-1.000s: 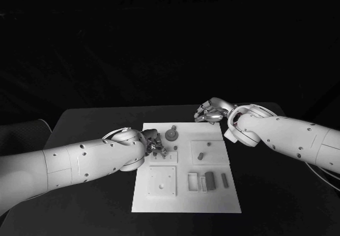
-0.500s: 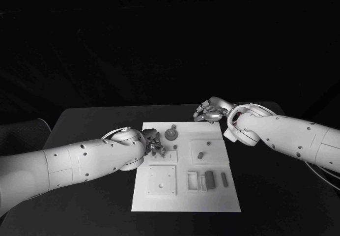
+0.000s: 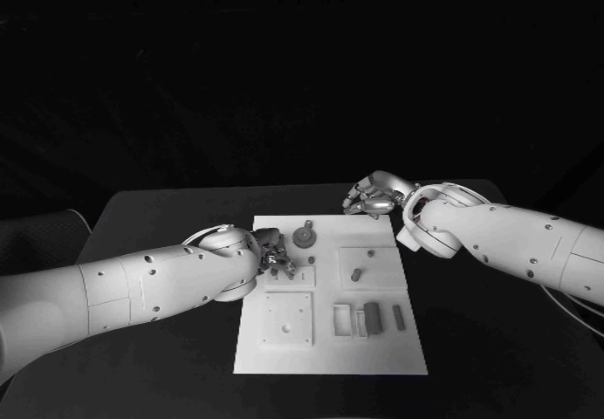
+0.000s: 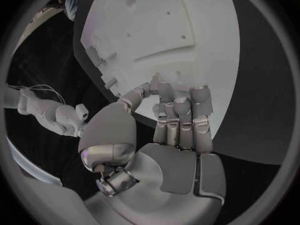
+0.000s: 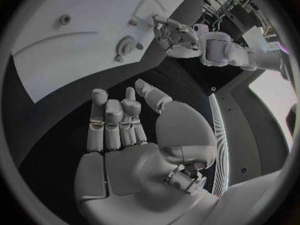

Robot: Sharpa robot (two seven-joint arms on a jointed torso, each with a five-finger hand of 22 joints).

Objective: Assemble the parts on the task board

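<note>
The white task board [image 3: 330, 349] lies in the middle of the black table. My left hand [image 3: 273, 255] hovers low over the small slotted plate at the board's middle left, fingers bunched and pointing down. Its thumb and fingertips [image 4: 164, 92] close together at the board, seemingly around a small part [image 4: 156, 78]. A round gear-like part [image 3: 306, 236] stands just beyond that hand, also seen as the gear [image 5: 127, 46]. My right hand [image 3: 370, 200] hangs over the board's far right corner. In the right wrist view its fingers [image 5: 112, 117] are side by side, thumb apart, holding nothing.
A square plate [image 3: 372, 260] with a short peg [image 3: 356, 276] sits on the board's right side. Near the front lie a holed square plate [image 3: 288, 320] and two dark bars [image 3: 372, 319] [image 3: 399, 318]. Bare black table [image 3: 164, 218] surrounds the board.
The right hand has stayed still at the board's far corner. The left hand's fingers have stayed still over the small slotted plate.
</note>
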